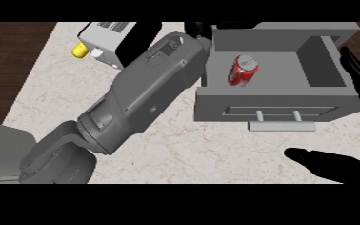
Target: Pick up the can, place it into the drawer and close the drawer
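Your can point(243, 70) already lies inside the open drawer point(274, 106), standing upright in the left half of the tray, so the placing looks done and only the closing is left. The drawer stands pulled out toward you on the marbled table point(175, 152), its front panel and pale handle point(280, 126) facing the lower edge, which is the face you would push. Your left forearm point(141, 95) stretches diagonally up to the drawer's rear left corner, and it covers its own hand point(198, 30): only dark fingers show past the wrist, so you cannot tell how far they are spread or whether they touch anything. Your right hand point(323, 164) sits low at the right, below the handle and apart from it, holding nothing; its fingers point leftward and look uncurled. Being nearest the front, it seems the natural one for the push. A grey box point(112, 40) with a yellow object beside it stands at the upper left, out of the way.
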`<state>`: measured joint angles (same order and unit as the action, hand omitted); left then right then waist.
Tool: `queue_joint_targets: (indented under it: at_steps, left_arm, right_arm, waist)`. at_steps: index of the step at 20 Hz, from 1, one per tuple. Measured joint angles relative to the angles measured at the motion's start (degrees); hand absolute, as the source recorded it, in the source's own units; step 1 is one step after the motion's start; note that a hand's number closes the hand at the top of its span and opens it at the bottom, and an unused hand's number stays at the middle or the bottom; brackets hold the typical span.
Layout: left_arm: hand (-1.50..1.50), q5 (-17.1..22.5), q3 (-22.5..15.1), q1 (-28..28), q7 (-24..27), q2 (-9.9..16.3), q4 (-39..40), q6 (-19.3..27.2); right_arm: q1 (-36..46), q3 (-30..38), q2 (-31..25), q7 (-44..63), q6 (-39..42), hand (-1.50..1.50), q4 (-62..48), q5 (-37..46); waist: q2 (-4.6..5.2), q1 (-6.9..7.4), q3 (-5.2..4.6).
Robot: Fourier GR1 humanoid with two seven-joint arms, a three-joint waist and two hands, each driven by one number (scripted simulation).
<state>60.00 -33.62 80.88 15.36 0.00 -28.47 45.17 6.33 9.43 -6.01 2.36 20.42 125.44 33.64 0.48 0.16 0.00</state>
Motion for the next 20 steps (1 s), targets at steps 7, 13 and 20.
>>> queue_joint_targets:
  at_steps: [7,13,20]
  left_arm:
    - [-1.50,-1.9,0.2,-0.2,-3.0,1.8,-1.6,0.5]
    - [-1.50,-3.9,-0.2,-1.9,-5.9,5.2,-5.4,1.4]
    - [-1.50,-5.9,-0.5,-5.5,-9.4,10.3,-11.0,1.5]
  right_arm:
    - [9.6,-7.1,-1.2,-3.8,-7.3,-1.50,-16.5,14.0]
    - [15.8,-10.9,-2.8,-6.7,-12.2,-1.50,-30.2,22.6]
    - [23.1,-12.0,-1.7,-7.2,-21.5,-1.50,-48.6,30.8]
  waist:
    - [-0.19,1.24,-0.01]
    - [-0.39,1.69,0.00]
    - [-0.41,2.14,0.00]
